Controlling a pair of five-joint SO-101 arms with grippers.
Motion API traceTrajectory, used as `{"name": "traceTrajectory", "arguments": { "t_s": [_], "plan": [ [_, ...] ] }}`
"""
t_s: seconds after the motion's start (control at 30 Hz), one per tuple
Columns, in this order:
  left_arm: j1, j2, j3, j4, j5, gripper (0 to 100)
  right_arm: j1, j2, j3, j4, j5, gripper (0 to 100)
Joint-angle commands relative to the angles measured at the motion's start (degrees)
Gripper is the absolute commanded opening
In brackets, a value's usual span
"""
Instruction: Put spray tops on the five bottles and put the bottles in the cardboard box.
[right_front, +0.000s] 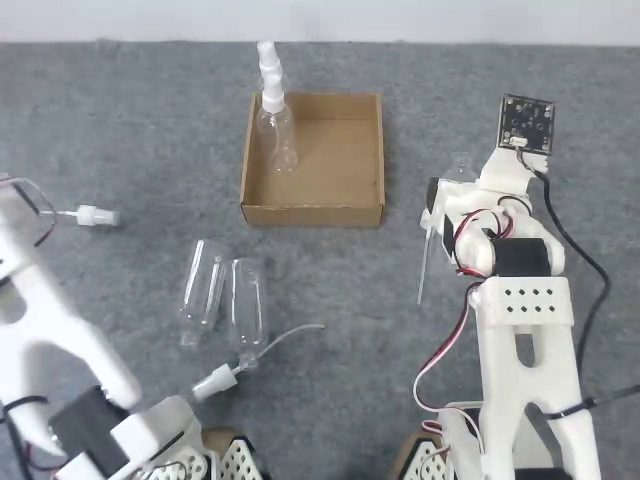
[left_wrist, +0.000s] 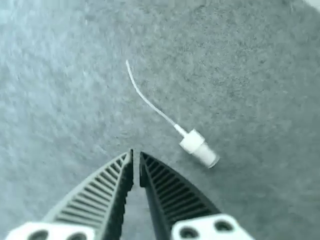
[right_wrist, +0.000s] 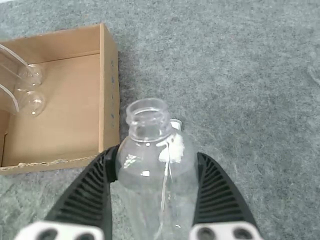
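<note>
Bottle (right_wrist: 152, 167) base lay hidden where the right tool (right_wrist: 156, 155) clamped it; left tool (left_wrist: 136, 154), pressed together, hovered over open counter (left_wrist: 250, 75).

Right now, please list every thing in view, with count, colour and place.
cardboard box: one, brown, far middle of the carpet
capped bottles: two, clear, white spray tops, standing in the box
bare bottles: two, clear, lying on the carpet before the box
held bottle: one, clear, topless, in the right gripper
loose spray tops: three, white, two on the carpet at the left and one by the right gripper
carpet: grey, under everything
left gripper: one, black, shut, near a spray top
right gripper: one, black, shut on the held bottle
</note>
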Motion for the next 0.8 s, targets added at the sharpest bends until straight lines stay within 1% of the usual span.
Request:
{"name": "traceTrajectory", "arguments": {
  "t_s": [0.0, 0.2, 0.37, 0.5, 0.6, 0.77],
  "plan": [
    [0.00, -0.35, -3.56, 0.79, -11.43, 1, 0.48, -2.59, -1.85, -1.54, -0.26, 2.4],
    [0.97, -0.35, -3.56, 1.23, -21.80, 1, 0.48, -2.59, -1.85, -1.54, -0.26, 2.4],
    [3.60, -0.35, -3.65, 4.66, -30.07, 1, 0.48, -2.59, -1.85, -1.54, -0.26, 2.4],
    [5.27, -0.18, -4.70, 6.68, -34.37, 1, 0.48, -2.59, -1.85, -1.54, -0.26, 2.4],
    [5.45, 2.46, -9.36, 8.70, -35.34, 1, 0.48, -2.59, -1.85, -1.54, -0.26, 2.4],
    [5.45, 15.03, -23.87, 19.08, -39.74, 1, 0.48, -2.59, -1.85, -1.54, -0.26, 2.4]
  ]
}}
